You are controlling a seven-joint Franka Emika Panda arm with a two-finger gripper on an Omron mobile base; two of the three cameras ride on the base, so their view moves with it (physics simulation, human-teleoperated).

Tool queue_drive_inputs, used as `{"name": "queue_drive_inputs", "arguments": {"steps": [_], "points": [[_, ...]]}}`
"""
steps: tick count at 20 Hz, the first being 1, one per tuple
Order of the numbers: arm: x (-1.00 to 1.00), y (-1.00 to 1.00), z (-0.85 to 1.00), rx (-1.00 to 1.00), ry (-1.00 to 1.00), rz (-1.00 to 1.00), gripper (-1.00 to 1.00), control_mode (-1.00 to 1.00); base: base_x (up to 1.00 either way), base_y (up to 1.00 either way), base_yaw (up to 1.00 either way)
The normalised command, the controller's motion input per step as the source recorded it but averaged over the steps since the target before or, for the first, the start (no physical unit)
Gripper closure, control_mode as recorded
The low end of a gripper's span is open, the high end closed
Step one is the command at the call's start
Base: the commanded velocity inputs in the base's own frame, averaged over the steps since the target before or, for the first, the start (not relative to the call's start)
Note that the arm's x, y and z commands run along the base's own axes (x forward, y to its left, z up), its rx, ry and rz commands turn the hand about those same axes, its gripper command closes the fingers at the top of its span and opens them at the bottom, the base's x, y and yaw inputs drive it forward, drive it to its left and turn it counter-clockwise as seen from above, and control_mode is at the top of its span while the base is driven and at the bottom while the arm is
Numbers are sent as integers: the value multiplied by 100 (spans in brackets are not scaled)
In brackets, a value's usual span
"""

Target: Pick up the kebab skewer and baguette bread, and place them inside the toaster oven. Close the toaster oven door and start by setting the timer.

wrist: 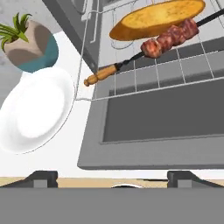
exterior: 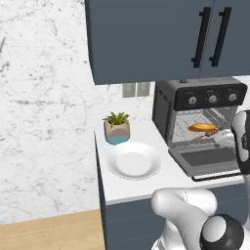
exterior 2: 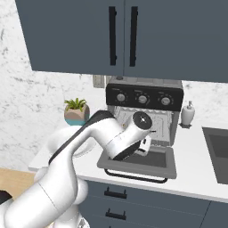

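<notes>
In the hand view we are seeing the baguette bread (wrist: pixel 158 18) and the kebab skewer (wrist: pixel 168 37) lying side by side on the toaster oven's (exterior: pixel 197 112) wire rack (wrist: pixel 148 83), above the dropped toaster oven door (wrist: pixel 166 124), with the gripper (wrist: pixel 112 177) spread wide and holding nothing. The right base view is giving us a soap bottle (exterior 2: pixel 188 114) beside the oven, while the left base view is showing the white plate (exterior: pixel 134 160) and potted plant (exterior: pixel 116 127). We are making out no readable writing on the knobs (exterior 2: pixel 142 99).

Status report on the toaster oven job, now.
Gripper open, empty. Baguette bread and kebab skewer on rack. Toaster oven door down. Rack sticking out over the door.
</notes>
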Motion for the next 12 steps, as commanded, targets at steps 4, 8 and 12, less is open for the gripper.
{"name": "queue_drive_inputs", "arguments": {"steps": [4, 8, 12], "points": [[0, -4, 0, 0, -23, 2, -100, -100, 0, 0, 0], [0, -15, 0, 0, -27, 0, -100, -100, 0, 0, 0], [1, -13, 0, 0, -29, 1, -100, -100, 0, 0, 0]]}}
